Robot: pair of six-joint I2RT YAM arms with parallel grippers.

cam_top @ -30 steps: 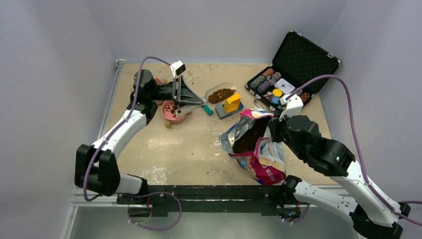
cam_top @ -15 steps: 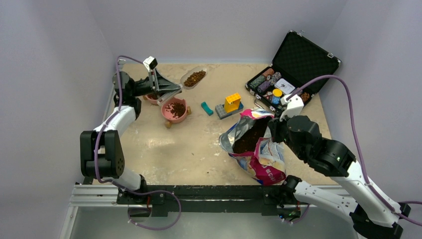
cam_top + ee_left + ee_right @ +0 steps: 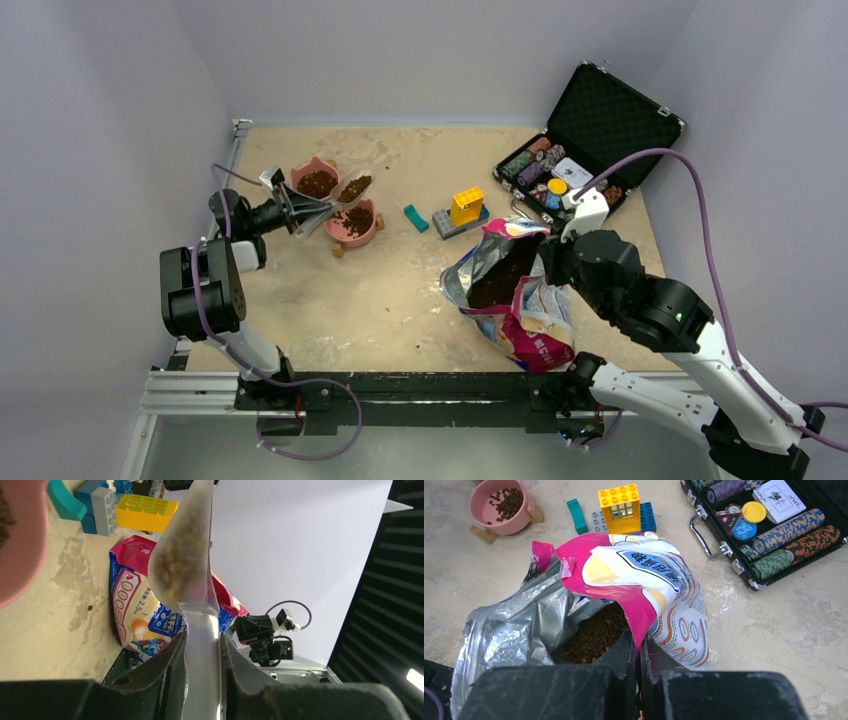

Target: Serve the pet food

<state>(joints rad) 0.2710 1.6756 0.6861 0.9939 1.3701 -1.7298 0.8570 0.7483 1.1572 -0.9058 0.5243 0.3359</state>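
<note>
My left gripper [image 3: 300,212] is shut on the handle of a clear plastic scoop [image 3: 353,187] that holds brown kibble. It holds the scoop above and between two pink bowls. The wrist view shows the handle clamped between the fingers [image 3: 172,665] and kibble in the scoop [image 3: 185,555]. The back bowl [image 3: 300,176] and the front bowl [image 3: 335,230] both hold kibble. My right gripper [image 3: 548,262] is shut on the pink rim of the open pet food bag [image 3: 525,310], which holds kibble [image 3: 596,635]. In the right wrist view the gripper [image 3: 639,650] pinches that rim.
An open black case of poker chips [image 3: 590,140] stands at the back right. A yellow and blue brick stack [image 3: 462,208] and a teal brick [image 3: 415,217] lie mid-table. The left wall is close beside the left arm.
My left arm swung the filled scoop left and down, to above the two pink bowls. The right arm and the bag have not moved.
</note>
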